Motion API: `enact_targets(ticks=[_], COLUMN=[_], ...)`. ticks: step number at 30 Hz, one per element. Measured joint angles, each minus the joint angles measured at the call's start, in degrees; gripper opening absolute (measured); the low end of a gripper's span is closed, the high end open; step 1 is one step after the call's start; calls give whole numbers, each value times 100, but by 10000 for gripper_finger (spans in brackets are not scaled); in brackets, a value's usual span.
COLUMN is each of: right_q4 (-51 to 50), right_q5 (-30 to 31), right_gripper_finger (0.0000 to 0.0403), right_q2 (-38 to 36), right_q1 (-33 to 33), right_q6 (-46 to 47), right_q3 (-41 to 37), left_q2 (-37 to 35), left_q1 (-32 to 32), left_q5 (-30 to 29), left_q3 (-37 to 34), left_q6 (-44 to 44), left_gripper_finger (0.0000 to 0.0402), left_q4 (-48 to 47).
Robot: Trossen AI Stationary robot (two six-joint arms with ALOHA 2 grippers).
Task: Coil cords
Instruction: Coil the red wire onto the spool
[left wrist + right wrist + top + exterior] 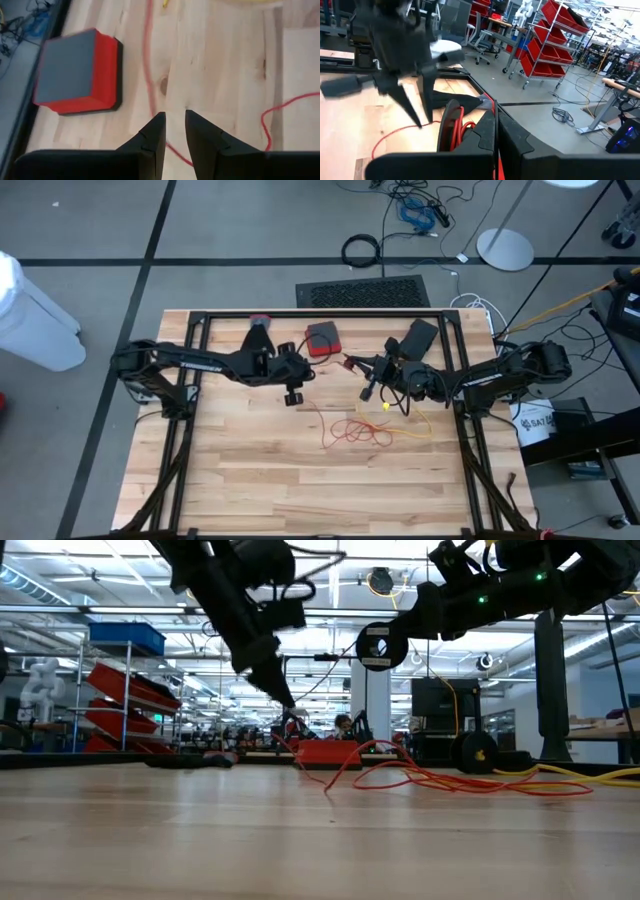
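Note:
A thin red cord (pixel 352 430) lies in loose loops on the wooden table, and a thin yellow cord (pixel 405 418) lies beside it toward the right. The red cord also shows in the low view (pixel 440 780). My left gripper (pixel 293 393) points down above the table next to the red cord (pixel 148 60). Its fingers stand a narrow gap apart (pixel 175 131) and hold nothing. My right gripper (pixel 368 390) hovers over the cords' far end and is shut (pixel 496 131) on the rim of a black spool of red cord. No short black cord shows. My right gripper pinches the rim of the black spool (pixel 493 107) between its two fingers. The rim sits in the narrow slit between them. Loops of the cord (pixel 457 125) bunch just in front of the fingers. The gripper's own body hides the rest of the hold.
A red box with a grey top (pixel 322 338) and a black box (pixel 420 335) stand at the table's far side. A black frame (pixel 300 315) runs around the table. The near half of the table (pixel 300 490) is bare wood.

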Motion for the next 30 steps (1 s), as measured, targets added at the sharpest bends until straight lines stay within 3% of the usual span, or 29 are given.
enact_targets(ticks=[13,20,30], right_q4=[-9,-9,35], right_q5=[2,0,0], right_gripper_finger=[0,0,0], right_q2=[0,0,0], right_q1=[-1,0,1], right_q6=[-8,-11,-3], right_q3=[-2,-2,-2], left_q2=[258,255,305], left_q1=[-156,-157,-157], left_q5=[-1014,-1053,-1052], left_q3=[0,0,0], left_q6=[156,160,157], left_gripper_finger=[68,7,3], left_q4=[681,712,847])
